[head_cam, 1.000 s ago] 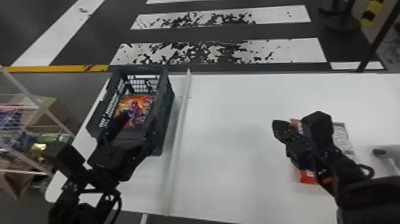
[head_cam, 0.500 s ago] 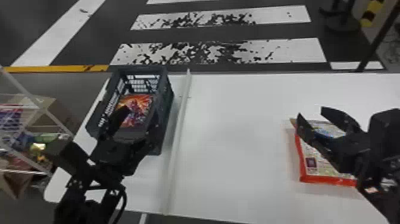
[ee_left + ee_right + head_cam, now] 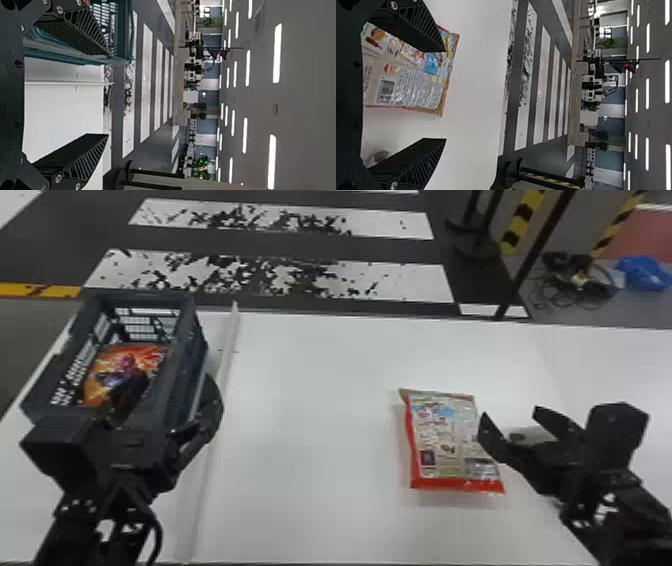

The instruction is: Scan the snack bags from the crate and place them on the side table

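In the head view, my left gripper (image 3: 167, 402) is at the near end of the dark crate (image 3: 195, 362), its fingers apart; an orange snack bag (image 3: 125, 365) lies inside. The left wrist view has the left gripper (image 3: 107, 94) open beside the crate (image 3: 128, 31), nothing between its fingers. A red-edged snack bag (image 3: 445, 445) lies flat on the white table. My right gripper (image 3: 510, 415) stands open at that bag's right side, one finger over its edge. From the right wrist, the right gripper (image 3: 445, 95) shows open, the bag (image 3: 411, 89) under one finger, not gripped.
A pale rail (image 3: 227, 360) runs across the white table (image 3: 310, 430) just right of the crate. A small dark round-ended object (image 3: 517, 436) lies on the table beyond the right gripper's fingers. Dark post stands (image 3: 535, 255) rise behind the table's far edge.
The head view has turned toward the right. My right gripper has moved right, off the middle of the bag, uncovering it, and its fingers have spread. The left gripper's fingers are as far apart as before.
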Motion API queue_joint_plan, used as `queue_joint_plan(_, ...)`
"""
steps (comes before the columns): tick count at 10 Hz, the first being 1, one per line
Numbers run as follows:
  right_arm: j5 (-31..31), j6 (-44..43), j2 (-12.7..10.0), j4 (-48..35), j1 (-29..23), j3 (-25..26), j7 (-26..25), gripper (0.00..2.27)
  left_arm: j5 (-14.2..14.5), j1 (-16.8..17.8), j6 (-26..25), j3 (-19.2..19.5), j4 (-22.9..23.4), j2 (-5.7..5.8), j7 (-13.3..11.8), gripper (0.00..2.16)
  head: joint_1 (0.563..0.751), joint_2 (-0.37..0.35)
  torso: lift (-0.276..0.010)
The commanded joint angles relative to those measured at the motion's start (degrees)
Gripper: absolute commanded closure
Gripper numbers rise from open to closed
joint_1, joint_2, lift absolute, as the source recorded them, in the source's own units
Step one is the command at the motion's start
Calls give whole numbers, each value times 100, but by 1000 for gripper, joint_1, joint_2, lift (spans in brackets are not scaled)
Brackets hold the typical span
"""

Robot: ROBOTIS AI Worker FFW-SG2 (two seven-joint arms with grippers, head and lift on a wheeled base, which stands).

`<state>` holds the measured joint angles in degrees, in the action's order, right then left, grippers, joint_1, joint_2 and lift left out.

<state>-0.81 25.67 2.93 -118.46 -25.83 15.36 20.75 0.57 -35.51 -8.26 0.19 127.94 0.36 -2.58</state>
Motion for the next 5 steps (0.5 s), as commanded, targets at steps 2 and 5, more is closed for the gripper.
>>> queue_joint_plan(2,2,-286,339,702,-1,442,8,76,-48,-8,-137,-81,3,16,12,147,695,-157,-94)
queue_joint_plan(5,-25,-497,656,1449,183,574,8,80,-57,-8,-225,-169,-41,16,-14,147,695,-249,-94)
